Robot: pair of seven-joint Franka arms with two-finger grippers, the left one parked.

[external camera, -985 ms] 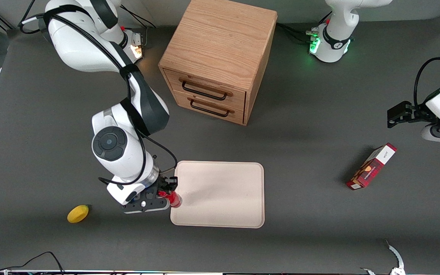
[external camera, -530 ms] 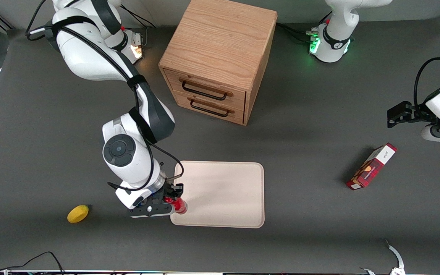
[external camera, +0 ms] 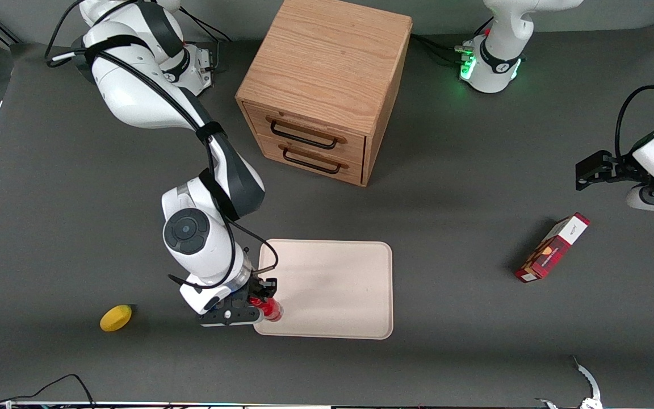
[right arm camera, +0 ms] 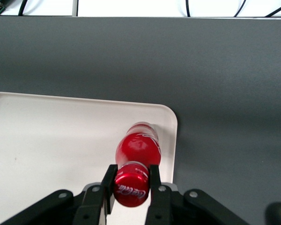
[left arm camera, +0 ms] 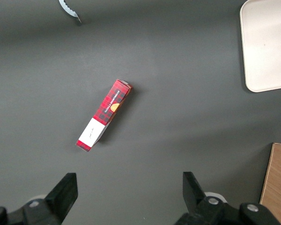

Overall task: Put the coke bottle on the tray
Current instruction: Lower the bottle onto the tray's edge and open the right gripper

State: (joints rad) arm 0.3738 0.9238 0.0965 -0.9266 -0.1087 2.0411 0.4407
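— Red plastic between the fingers: is that the coke bottle (right arm camera: 136, 149)?

— Yes. The gripper (right arm camera: 131, 183) grasps it by the red cap, both black fingers (right arm camera: 108, 182) pressed against its sides.

— Where does it hang?

— Over the tray (external camera: 332, 289), at the corner nearest the front camera toward the working arm's end, just inside the low rim.

— Touching the tray?

— Cannot tell.

— Anything else nearby?

— A yellow lemon (external camera: 116, 317) lies on the grey table (external camera: 452, 227) well apart, and a red-and-white carton (external camera: 552, 247) toward the parked arm's end.
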